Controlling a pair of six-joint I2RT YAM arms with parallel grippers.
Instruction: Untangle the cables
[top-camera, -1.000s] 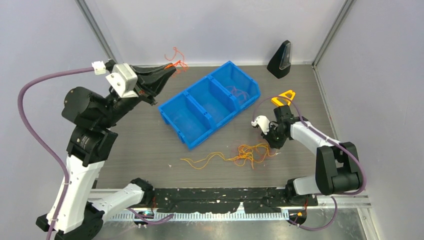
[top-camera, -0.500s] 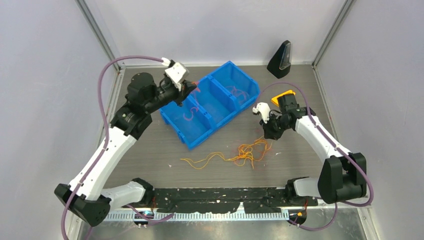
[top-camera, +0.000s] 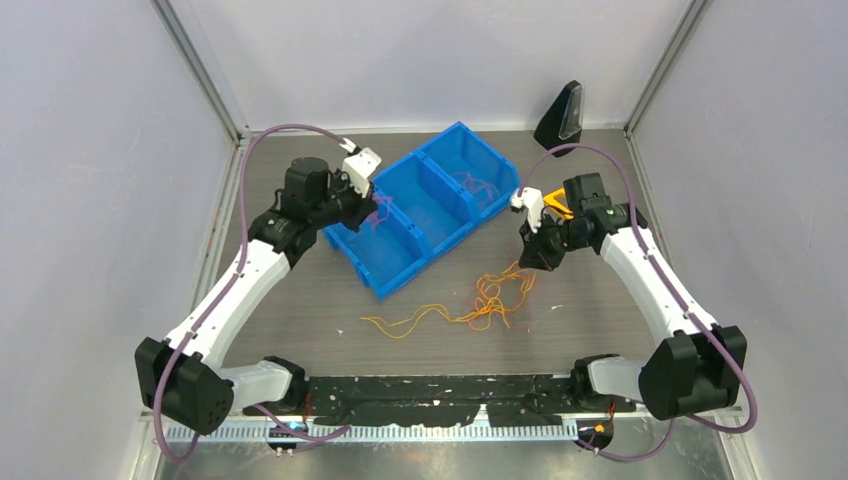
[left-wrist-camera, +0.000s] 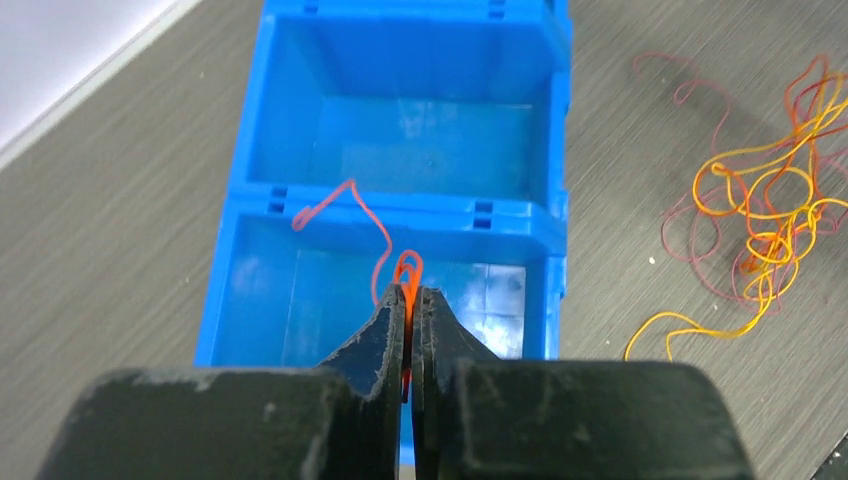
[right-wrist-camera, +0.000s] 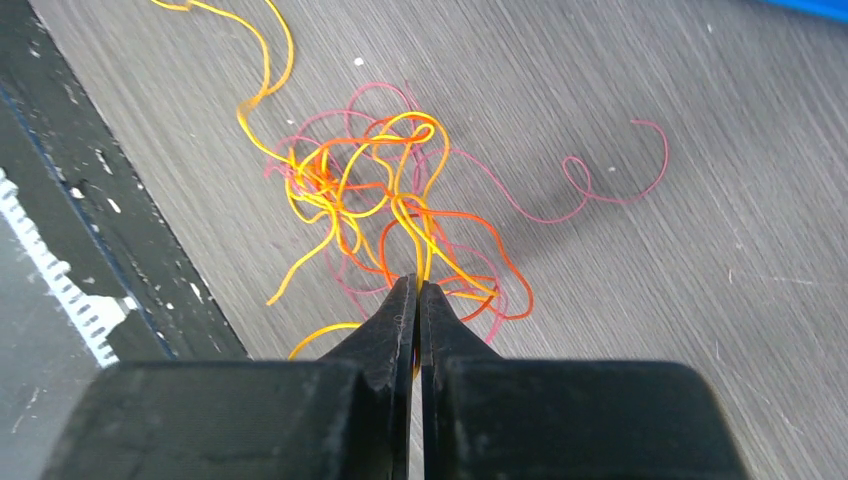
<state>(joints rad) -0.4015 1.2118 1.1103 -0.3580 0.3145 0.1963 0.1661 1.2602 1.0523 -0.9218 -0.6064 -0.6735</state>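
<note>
A tangle of orange-yellow, red and pinkish cables (top-camera: 488, 303) lies on the table in front of the blue bin; it also shows in the right wrist view (right-wrist-camera: 385, 205) and at the right of the left wrist view (left-wrist-camera: 770, 190). My left gripper (left-wrist-camera: 407, 293) is shut on a single red-orange cable (left-wrist-camera: 372, 215) and holds it over the near compartment of the blue bin (top-camera: 352, 232). My right gripper (right-wrist-camera: 417, 287) is shut on orange-yellow strands of the tangle, lifting them a little off the table; it shows at the tangle's upper right in the top view (top-camera: 535, 258).
The blue three-compartment bin (left-wrist-camera: 250, 180) lies diagonally at mid-table; its far compartment holds a pinkish cable (top-camera: 472, 185). A black wedge-shaped stand (top-camera: 562, 118) is at the back right. A black strip (top-camera: 440, 388) runs along the near edge.
My left arm swung down from the back left to over the bin's near compartment with the red-orange cable. My right gripper rose and moved back, pulling the tangle's strands up.
</note>
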